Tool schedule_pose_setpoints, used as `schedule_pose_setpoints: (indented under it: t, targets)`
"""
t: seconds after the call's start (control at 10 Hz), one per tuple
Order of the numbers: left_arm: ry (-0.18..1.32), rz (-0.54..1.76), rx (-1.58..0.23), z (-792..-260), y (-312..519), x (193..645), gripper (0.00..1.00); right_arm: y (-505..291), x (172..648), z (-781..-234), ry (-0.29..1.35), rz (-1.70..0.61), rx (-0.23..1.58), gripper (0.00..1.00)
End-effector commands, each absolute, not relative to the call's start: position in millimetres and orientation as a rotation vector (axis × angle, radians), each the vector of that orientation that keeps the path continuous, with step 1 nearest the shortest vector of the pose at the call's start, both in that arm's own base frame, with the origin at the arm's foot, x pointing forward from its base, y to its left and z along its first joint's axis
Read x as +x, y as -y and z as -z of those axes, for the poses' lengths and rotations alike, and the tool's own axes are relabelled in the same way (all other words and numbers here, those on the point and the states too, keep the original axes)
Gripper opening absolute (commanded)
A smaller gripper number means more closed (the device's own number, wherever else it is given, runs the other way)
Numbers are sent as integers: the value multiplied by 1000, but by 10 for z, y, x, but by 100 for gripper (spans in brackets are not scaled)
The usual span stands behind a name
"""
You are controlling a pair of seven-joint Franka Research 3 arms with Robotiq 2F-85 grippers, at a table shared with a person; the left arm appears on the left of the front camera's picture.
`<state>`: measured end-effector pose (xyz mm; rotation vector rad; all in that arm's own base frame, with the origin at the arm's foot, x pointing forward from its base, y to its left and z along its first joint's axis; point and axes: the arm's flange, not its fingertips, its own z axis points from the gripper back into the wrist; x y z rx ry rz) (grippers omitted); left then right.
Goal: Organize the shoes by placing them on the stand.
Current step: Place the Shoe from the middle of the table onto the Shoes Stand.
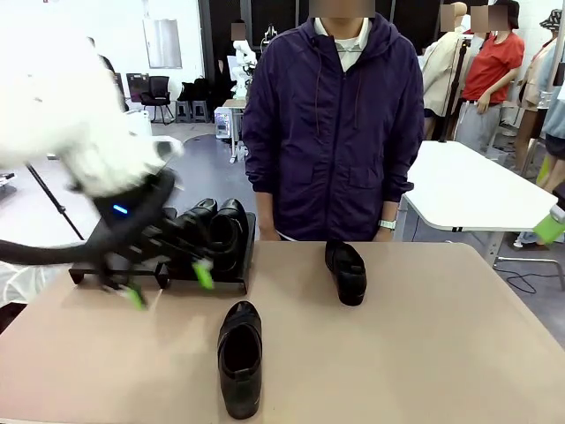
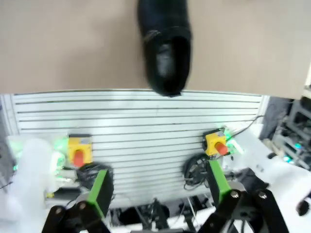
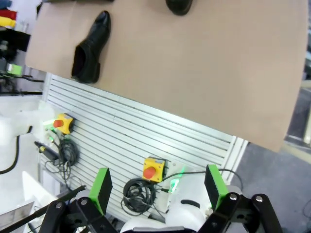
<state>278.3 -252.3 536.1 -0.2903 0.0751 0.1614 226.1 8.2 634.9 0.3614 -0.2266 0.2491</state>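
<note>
Two black glossy shoes (image 1: pixel 216 231) stand side by side on the low black stand (image 1: pixel 226 284) at the back left. A third shoe (image 1: pixel 240 358) lies near the table's front edge, toe pointing toward the person. A fourth shoe (image 1: pixel 346 272) sits just in front of the person. My left gripper (image 1: pixel 168 284), motion-blurred, hovers open over the stand's front with nothing between its green pads. In the left wrist view that gripper (image 2: pixel 159 187) is open and the near shoe (image 2: pixel 165 48) lies at the table edge. My right gripper (image 3: pixel 158 187) is open and empty, off the table, with the near shoe (image 3: pixel 90 48) far ahead.
A person in a purple jacket (image 1: pixel 335 124) stands at the far edge with arms hanging. Below the table's near edge runs a slatted panel (image 2: pixel 146 131) with yellow emergency-stop boxes (image 2: pixel 216 144). The beige tabletop (image 1: pixel 441 353) is bare on the right. A white table (image 1: pixel 477 190) stands behind.
</note>
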Motion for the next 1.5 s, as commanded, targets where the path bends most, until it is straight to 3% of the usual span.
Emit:
schedule_pose_setpoints:
  t: [0.0,0.2,0.3,0.4,0.6,0.7,1.1,1.4]
  targets:
    - [-61,-98,-322,-4945,2923,2884,100,-84,2262,-6362,230,-277,381,100]
    - [-55,-111,-293,-4583,3213,3009,100,-84,2262,-6362,230,-277,381,100]
    - [-91,-106,-353,-4912,3072,3257,100,-84,2262,-6362,230,-277,381,100]
    - [-62,-73,-291,-4629,3266,2771,100,-84,2262,-6362,230,-277,381,100]
    - [-62,-73,-291,-4629,3266,2771,100,-84,2262,-6362,230,-277,381,100]
    - [-78,-75,-309,-4595,3252,2972,100,-84,2262,-6362,230,-277,381,100]
    - [122,-131,-200,-4040,3623,3337,100,-84,2262,-6362,230,-277,381,100]
    - [142,-99,-187,-3719,3666,3531,100,-84,2262,-6362,230,-277,381,100]
